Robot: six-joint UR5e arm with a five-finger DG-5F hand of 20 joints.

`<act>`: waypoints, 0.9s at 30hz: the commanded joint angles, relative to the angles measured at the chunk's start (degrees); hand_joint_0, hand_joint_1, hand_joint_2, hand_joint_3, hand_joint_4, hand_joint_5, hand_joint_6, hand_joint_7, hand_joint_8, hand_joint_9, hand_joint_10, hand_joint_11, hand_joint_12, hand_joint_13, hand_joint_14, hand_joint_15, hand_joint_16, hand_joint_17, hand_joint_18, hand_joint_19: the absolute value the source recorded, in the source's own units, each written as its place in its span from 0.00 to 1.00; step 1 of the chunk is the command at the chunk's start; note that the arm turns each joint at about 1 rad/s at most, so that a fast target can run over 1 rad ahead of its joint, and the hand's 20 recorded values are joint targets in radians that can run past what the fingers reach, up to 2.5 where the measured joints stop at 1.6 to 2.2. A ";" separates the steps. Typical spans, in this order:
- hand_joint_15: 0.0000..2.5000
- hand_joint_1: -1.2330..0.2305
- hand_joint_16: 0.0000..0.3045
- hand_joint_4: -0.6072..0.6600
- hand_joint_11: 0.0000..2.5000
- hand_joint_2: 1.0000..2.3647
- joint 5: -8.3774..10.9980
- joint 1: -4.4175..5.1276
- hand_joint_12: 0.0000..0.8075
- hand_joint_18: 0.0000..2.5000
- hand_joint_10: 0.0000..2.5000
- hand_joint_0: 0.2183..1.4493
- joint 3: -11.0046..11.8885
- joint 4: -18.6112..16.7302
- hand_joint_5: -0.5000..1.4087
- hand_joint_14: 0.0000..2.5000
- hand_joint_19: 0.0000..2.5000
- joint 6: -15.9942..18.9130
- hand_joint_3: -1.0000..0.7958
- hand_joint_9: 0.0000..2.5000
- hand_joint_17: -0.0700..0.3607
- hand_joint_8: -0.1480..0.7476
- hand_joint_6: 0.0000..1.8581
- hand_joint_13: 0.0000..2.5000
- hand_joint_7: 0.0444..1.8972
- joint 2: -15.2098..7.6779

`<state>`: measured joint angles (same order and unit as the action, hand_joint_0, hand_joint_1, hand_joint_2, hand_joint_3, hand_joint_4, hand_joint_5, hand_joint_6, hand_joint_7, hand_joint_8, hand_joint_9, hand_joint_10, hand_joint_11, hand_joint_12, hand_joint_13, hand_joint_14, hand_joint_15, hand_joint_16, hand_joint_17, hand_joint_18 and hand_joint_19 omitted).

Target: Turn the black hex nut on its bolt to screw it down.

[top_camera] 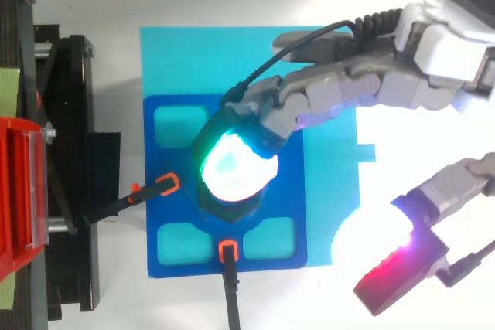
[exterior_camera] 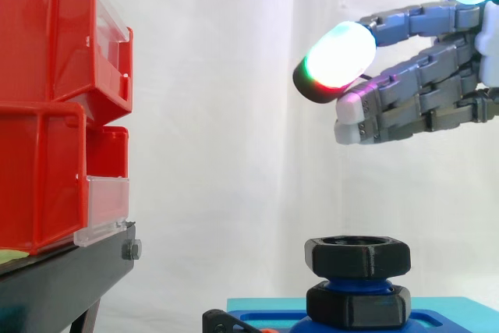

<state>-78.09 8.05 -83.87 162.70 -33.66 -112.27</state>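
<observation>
Nut: black hex nut [exterior_camera: 357, 256], the upper of two on the blue bolt [exterior_camera: 355, 279], lying flat with a bit of thread showing below it
Lower nut: [exterior_camera: 357, 306] directly under the nut, at the foot of the bolt
Bolt axis: straight up and down, so any turning goes round a vertical line through the nut
Hand: [exterior_camera: 425, 95] above the nut and off to one side, clear air in between, touching nothing
Hand state: fingers stretched out and relaxed, nothing in them
Pads: from above, a green-white pad [top_camera: 232, 169] sits right over the nut and covers most of it, and a red-lit one [top_camera: 383, 264] is well away from the nut
Key relation: nut lies pretty much straight below the leading fingertips, so I reckon the next move is mostly a drop, then pads closing on opposite flats
Plate: blue plate [top_camera: 292, 199] under the nut, held by orange-tipped clamps [top_camera: 166, 185] near the nut
Bins: red bins [exterior_camera: 47, 115] on the far side of the nut from the hand, well apart
Progress: my read is the screwing down hasn't begun, since thread still shows under the nut
Risk: thick pads could slip off the flats or come down on the nut's rim
</observation>
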 commanded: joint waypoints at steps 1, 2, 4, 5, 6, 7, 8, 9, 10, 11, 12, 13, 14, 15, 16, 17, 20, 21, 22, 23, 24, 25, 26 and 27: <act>0.00 0.48 0.02 0.51 0.00 0.00 0.92 0.57 0.18 0.04 0.00 0.22 0.11 -2.12 0.17 0.00 0.00 -4.83 0.28 0.24 0.20 0.38 0.27 0.17 0.33 -0.14; 0.00 0.48 0.02 0.51 0.00 0.00 1.10 0.66 0.18 0.04 0.00 0.21 0.11 -2.30 0.17 0.00 0.00 -5.54 0.28 0.24 0.20 0.38 0.27 0.17 0.33 -0.14; 0.00 0.48 0.02 0.52 0.00 0.00 2.15 1.01 0.18 0.04 0.00 0.22 0.20 -3.09 0.17 0.00 0.00 -8.35 0.28 0.24 0.20 0.38 0.27 0.17 0.33 -1.20; 0.00 0.48 0.02 0.52 0.00 0.00 2.15 1.01 0.18 0.04 0.00 0.21 0.20 -3.09 0.17 0.00 0.00 -8.35 0.28 0.24 0.20 0.38 0.27 0.17 0.33 -1.20; 0.00 0.48 0.02 0.52 0.00 0.00 2.59 1.18 0.18 0.04 0.00 0.21 0.55 -3.26 0.17 0.00 0.00 -9.84 0.28 0.24 0.20 0.38 0.27 0.17 0.33 -1.55; 0.00 0.48 0.02 0.52 0.00 0.00 2.68 1.27 0.18 0.04 0.00 0.21 0.55 -3.35 0.17 0.00 0.00 -10.11 0.28 0.24 0.20 0.38 0.27 0.17 0.33 -1.81; 0.00 0.48 0.02 0.52 0.00 0.00 2.68 1.36 0.18 0.04 0.00 0.22 0.64 -3.44 0.17 0.00 0.00 -10.37 0.28 0.24 0.20 0.38 0.27 0.17 0.33 -2.16; 0.00 0.48 0.02 0.52 0.00 0.00 2.85 1.62 0.18 0.04 0.00 0.21 1.25 -3.26 0.17 0.00 0.00 -10.81 0.28 0.24 0.20 0.38 0.27 0.17 0.33 -2.52; 0.00 0.49 0.03 0.52 0.00 0.00 2.77 1.89 0.18 0.04 0.00 0.21 1.69 -2.73 0.17 0.00 0.00 -11.95 0.28 0.24 0.20 0.38 0.27 0.17 0.33 -2.87; 0.00 0.49 0.03 0.52 0.00 0.00 2.77 1.89 0.18 0.04 0.00 0.22 1.69 -2.73 0.17 0.00 0.00 -11.95 0.28 0.24 0.20 0.38 0.27 0.17 0.33 -2.87; 0.00 0.49 0.03 0.52 0.00 0.00 3.47 2.15 0.18 0.04 0.00 0.22 2.83 -2.03 0.17 0.00 0.00 -13.80 0.28 0.24 0.20 0.38 0.27 0.17 0.33 -3.83; 0.00 0.49 0.03 0.52 0.00 0.00 3.73 2.15 0.18 0.04 0.00 0.22 3.36 -1.68 0.17 0.00 0.00 -14.50 0.28 0.25 0.20 0.39 0.27 0.17 0.33 -4.27; 0.00 0.49 0.03 0.52 0.00 0.00 4.26 2.15 0.18 0.04 0.00 0.21 5.03 -0.27 0.17 0.00 0.00 -15.29 0.28 0.25 0.21 0.39 0.27 0.17 0.33 -6.03; 0.00 0.49 0.03 0.52 0.00 0.00 4.26 2.24 0.18 0.04 0.00 0.22 5.82 0.25 0.17 0.00 0.00 -16.08 0.28 0.25 0.21 0.39 0.27 0.17 0.33 -6.56; 0.00 0.49 0.03 0.52 0.00 0.00 4.17 2.06 0.18 0.05 0.00 0.21 6.96 1.66 0.17 0.00 0.00 -16.35 0.28 0.25 0.21 0.39 0.27 0.17 0.34 -7.44; 0.00 0.49 0.03 0.53 0.00 0.00 4.08 2.06 0.19 0.05 0.00 0.22 7.75 2.63 0.17 0.00 0.00 -16.43 0.28 0.25 0.21 0.39 0.27 0.17 0.34 -7.88; 0.00 0.49 0.03 0.53 0.00 0.00 3.64 2.24 0.19 0.05 0.00 0.21 8.72 3.86 0.17 0.00 0.00 -16.96 0.28 0.25 0.21 0.39 0.27 0.17 0.34 -7.97; 0.00 0.49 0.03 0.53 0.00 0.00 3.64 2.24 0.19 0.05 0.00 0.21 8.90 3.86 0.17 0.00 0.00 -17.49 0.28 0.25 0.21 0.39 0.27 0.17 0.34 -7.97; 0.00 0.49 0.03 0.52 0.00 0.00 3.64 2.24 0.19 0.05 0.00 0.22 8.99 3.86 0.17 0.00 0.00 -18.02 0.28 0.25 0.21 0.39 0.27 0.17 0.34 -7.97; 0.00 0.49 0.03 0.53 0.00 0.00 3.64 2.33 0.19 0.05 0.00 0.21 8.99 3.77 0.17 0.00 0.00 -18.72 0.28 0.25 0.21 0.39 0.27 0.18 0.34 -7.97; 0.00 0.49 0.03 0.53 0.00 0.00 3.64 2.33 0.19 0.05 0.00 0.22 8.99 3.77 0.17 0.00 0.00 -19.42 0.28 0.25 0.21 0.39 0.27 0.17 0.34 -7.97; 0.00 0.49 0.03 0.52 0.00 0.00 3.64 2.41 0.19 0.05 0.00 0.22 8.99 3.33 0.17 0.00 0.00 -21.53 0.28 0.25 0.21 0.39 0.27 0.18 0.34 -7.97; 0.00 0.49 0.03 0.53 0.00 0.00 3.73 2.59 0.19 0.05 0.00 0.21 8.90 2.71 0.17 0.00 0.00 -22.67 0.28 0.25 0.21 0.39 0.27 0.18 0.34 -8.32; 0.00 0.49 0.03 0.53 0.00 0.00 3.73 2.59 0.19 0.05 0.00 0.22 8.99 2.36 0.17 0.00 0.00 -23.11 0.28 0.25 0.21 0.39 0.27 0.18 0.34 -8.40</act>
<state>-74.39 10.44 -75.01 165.96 -53.77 -120.33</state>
